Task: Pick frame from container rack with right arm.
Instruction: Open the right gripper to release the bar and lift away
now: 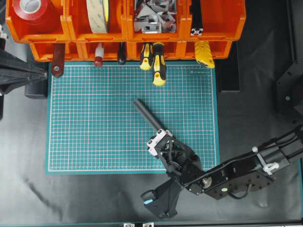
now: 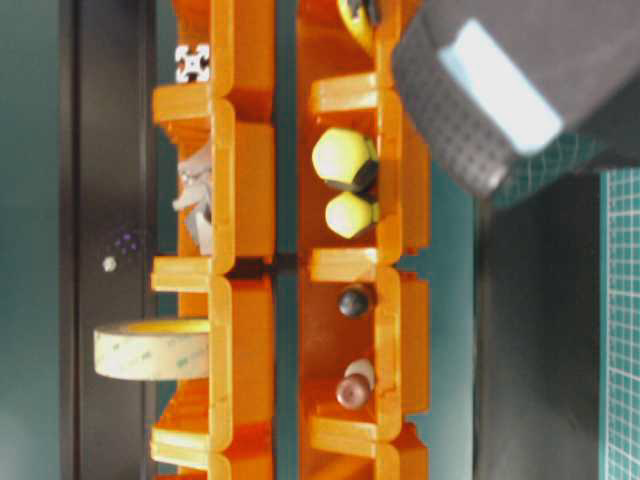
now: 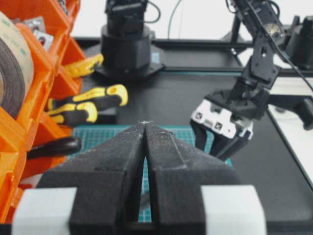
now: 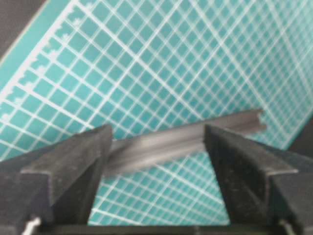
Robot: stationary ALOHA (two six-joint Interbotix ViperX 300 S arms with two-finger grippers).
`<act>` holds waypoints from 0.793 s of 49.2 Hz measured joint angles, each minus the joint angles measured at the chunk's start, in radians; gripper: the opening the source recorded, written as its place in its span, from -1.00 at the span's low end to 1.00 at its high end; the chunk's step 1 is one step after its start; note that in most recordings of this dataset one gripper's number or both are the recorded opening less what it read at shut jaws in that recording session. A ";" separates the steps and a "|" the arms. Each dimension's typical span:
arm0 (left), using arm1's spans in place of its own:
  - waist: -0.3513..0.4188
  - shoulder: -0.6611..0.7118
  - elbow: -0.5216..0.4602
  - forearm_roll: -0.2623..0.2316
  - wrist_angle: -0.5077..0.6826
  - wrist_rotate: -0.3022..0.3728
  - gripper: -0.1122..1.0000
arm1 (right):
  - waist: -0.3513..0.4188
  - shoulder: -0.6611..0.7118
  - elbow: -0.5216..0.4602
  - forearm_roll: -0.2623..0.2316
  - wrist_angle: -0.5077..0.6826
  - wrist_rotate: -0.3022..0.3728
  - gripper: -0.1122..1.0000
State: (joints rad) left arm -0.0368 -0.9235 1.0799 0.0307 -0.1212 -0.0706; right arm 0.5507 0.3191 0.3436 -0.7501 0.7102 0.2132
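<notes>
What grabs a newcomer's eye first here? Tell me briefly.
The bright orange container rack across the top of the overhead view, with yellow-and-black screwdrivers sticking out over the green cutting mat. Then the right gripper mid-mat, its open fingers either side of a black frame.

Orange container rack (image 1: 71, 28), green white-gridded mat (image 1: 94, 123) — black frame (image 1: 147, 115), yellow-black screwdrivers (image 1: 158, 64)

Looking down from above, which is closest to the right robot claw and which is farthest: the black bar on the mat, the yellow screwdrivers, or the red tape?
1. Black bar, between the right gripper's fingers, mid-mat.
2. Yellow screwdrivers, at the mat's top edge.
3. Red tape, top-left bin.
</notes>
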 measured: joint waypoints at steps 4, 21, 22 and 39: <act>0.000 0.000 0.000 0.000 0.002 0.000 -0.78 | -0.003 0.000 0.011 0.003 -0.002 0.040 0.60; 0.000 -0.002 0.002 0.000 0.002 0.000 -0.78 | -0.005 -0.005 0.018 0.005 0.038 0.186 0.60; 0.000 -0.002 0.002 -0.002 0.002 0.000 -0.78 | -0.006 -0.006 0.018 0.003 0.043 0.195 0.60; 0.000 -0.003 0.009 0.000 0.002 0.000 -0.78 | 0.009 -0.150 0.052 0.005 0.094 0.411 0.60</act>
State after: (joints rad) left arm -0.0368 -0.9265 1.0891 0.0307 -0.1197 -0.0706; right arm 0.5599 0.1687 0.3958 -0.7455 0.8038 0.6243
